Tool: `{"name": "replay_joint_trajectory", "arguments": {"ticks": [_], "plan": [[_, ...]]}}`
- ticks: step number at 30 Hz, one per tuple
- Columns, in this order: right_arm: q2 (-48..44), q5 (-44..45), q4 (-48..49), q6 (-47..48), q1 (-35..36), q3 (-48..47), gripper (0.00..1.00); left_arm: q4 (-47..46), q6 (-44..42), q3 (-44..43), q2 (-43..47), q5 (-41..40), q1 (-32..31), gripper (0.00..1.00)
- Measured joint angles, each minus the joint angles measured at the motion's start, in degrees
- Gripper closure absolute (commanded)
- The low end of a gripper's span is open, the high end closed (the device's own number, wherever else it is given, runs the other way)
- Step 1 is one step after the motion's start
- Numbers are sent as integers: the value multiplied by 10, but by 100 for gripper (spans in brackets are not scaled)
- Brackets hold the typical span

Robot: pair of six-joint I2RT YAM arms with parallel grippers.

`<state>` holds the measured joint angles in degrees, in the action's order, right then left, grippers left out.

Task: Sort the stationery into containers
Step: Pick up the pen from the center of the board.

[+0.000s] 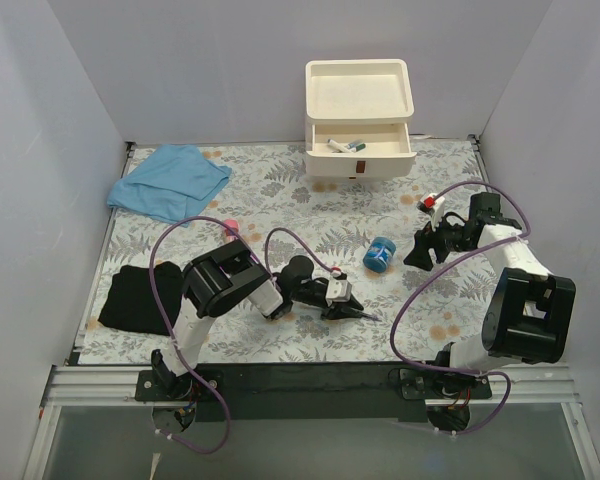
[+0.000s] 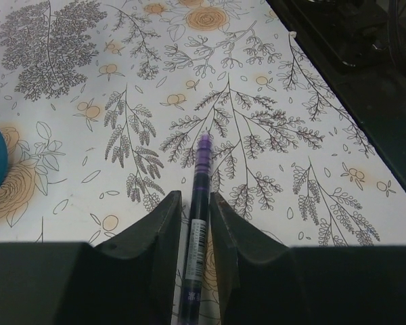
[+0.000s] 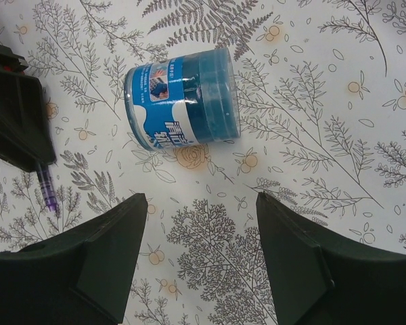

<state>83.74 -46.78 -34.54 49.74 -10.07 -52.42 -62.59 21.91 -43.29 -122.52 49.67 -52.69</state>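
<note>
A: Floral tablecloth [image 1: 310, 200], lower centre: purple pen [image 2: 203, 156] lies between left gripper [image 2: 195, 198] jaws; we can't tell if clamped.
B: Likely light, stiff, slick; we pinch mid-barrel. Right gripper [image 3: 199, 198] gapes empty.

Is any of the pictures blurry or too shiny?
Top view: soft, even light, only faint shadows. Left wrist view: the purple pen looks sharp. Right wrist view: the blue jar is crisp, its label print clear, no harsh glare.
</note>
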Motion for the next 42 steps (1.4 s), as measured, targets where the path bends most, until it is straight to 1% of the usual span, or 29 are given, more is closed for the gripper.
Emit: {"name": "replay_joint_trajectory", "arguments": {"ticks": [3,7,8,10,11,14,18,24,29,32,35,39,42], "plan": [[0,-2,0,0,0,-1,26,10,0,-9,-1,-5,-3,80],[0,-5,0,0,0,-1,26,37,0,-24,-1,-6,-7,89],[0,-5,0,1,0,-1,26,45,-1,-29,-1,-6,-7,94],[0,-6,0,1,0,-1,26,63,-1,-37,0,-5,-7,99],[0,-6,0,2,0,-1,26,73,0,-41,2,-5,-7,100],[0,-5,0,4,-1,-1,26,96,0,-38,14,-9,-7,100],[-10,-1,-3,8,-4,-5,25,132,14,-10,53,-19,-5,100],[-41,12,-23,2,-5,-43,26,242,69,46,175,-65,17,100],[-47,10,-35,4,4,-73,27,316,99,53,306,-84,65,100],[-47,15,-42,-2,29,-82,28,360,112,46,371,-87,113,100],[-47,23,-46,-10,76,-93,28,403,137,28,398,-87,171,100],[-47,37,-38,-26,160,-108,28,460,172,12,408,-87,240,100],[-47,46,-24,-38,225,-108,29,506,182,12,434,-89,288,100]]}}
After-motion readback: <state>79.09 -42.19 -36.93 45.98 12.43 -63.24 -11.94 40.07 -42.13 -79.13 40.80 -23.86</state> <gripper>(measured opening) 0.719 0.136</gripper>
